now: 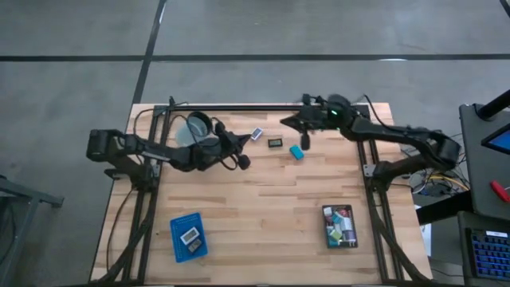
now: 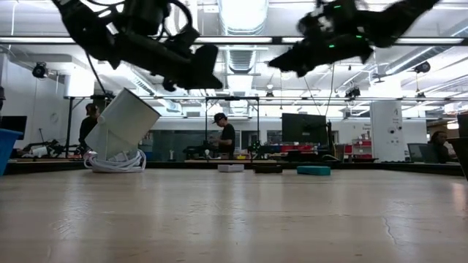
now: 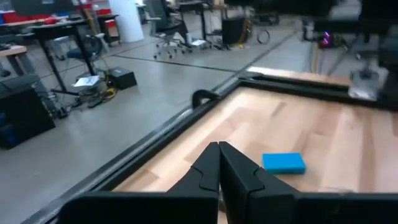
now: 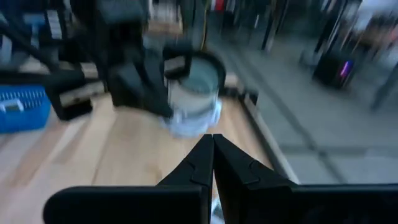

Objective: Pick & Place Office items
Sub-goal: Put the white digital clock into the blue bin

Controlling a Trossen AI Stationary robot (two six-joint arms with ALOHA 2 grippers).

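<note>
Three loose office items lie at the table's far middle: a white flat piece [image 1: 256, 134], a dark flat piece [image 1: 274, 143] and a teal block [image 1: 296, 151], which the left wrist view also shows as a block [image 3: 283, 163]. My left gripper [image 1: 243, 162] hovers shut and empty left of them, above the table. My right gripper [image 1: 285, 122] is shut and empty, raised over the far edge and pointing toward the table's left. Both grippers hang well clear of the tabletop in the low view, the left one [image 2: 212, 77] and the right one [image 2: 274, 66].
A clear round cup [image 1: 194, 130] stands tilted at the far left, by my left arm. A blue tray [image 1: 189, 236] with small pieces sits at the near left. A black tray [image 1: 339, 226] holding several pieces sits at the near right. People stand in the room beyond the table.
</note>
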